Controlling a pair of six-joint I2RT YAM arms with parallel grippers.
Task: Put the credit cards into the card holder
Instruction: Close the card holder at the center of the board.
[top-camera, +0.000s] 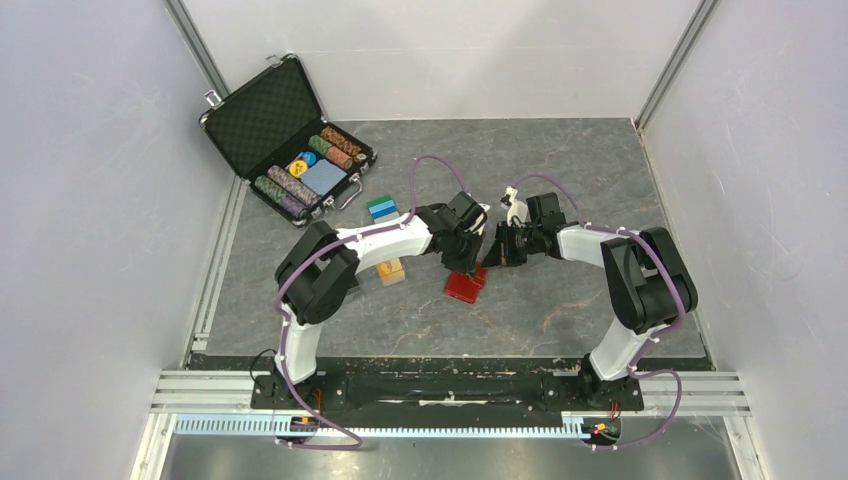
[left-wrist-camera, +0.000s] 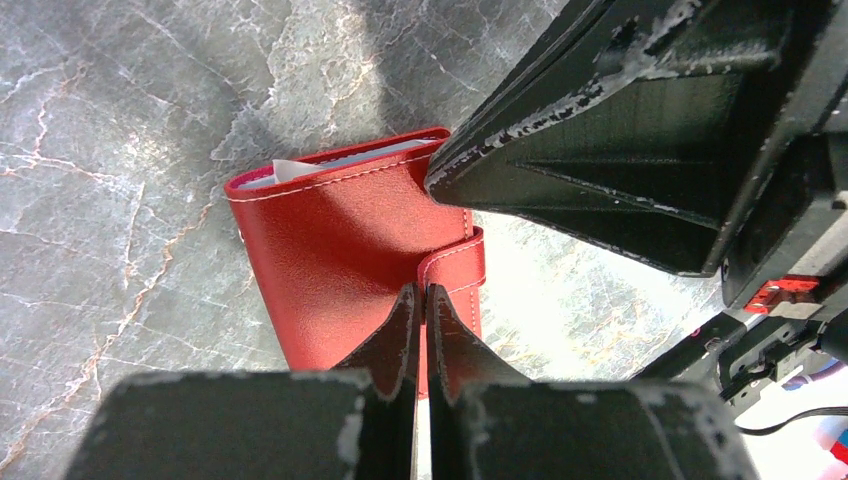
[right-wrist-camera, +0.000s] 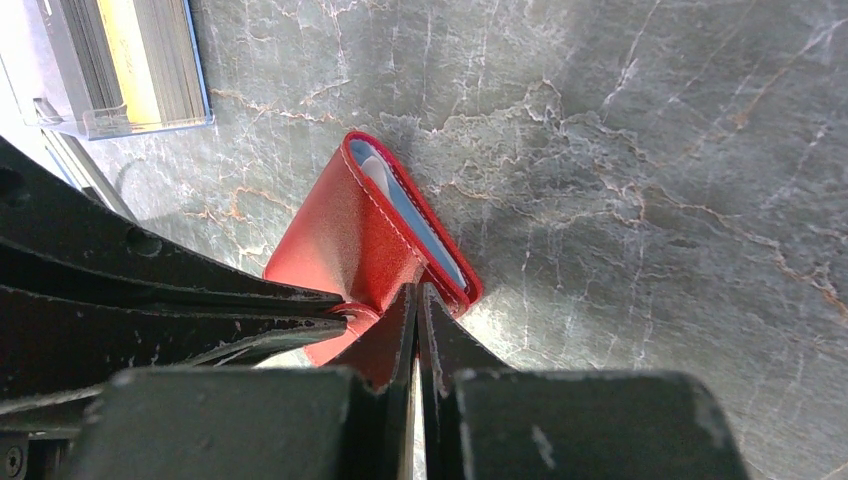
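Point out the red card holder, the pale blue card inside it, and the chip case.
card holder (left-wrist-camera: 340, 260), left wrist view, on its red outer cover.
pale blue card (right-wrist-camera: 428, 230), right wrist view, on its exposed edge.
chip case (top-camera: 262, 112), top external view, on its open foam-lined lid.

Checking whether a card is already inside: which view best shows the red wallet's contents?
Right wrist: the wallet gapes toward it, showing pale blue card edges inside. Left wrist shows only a pale sliver at its top edge; top external just a small red patch.
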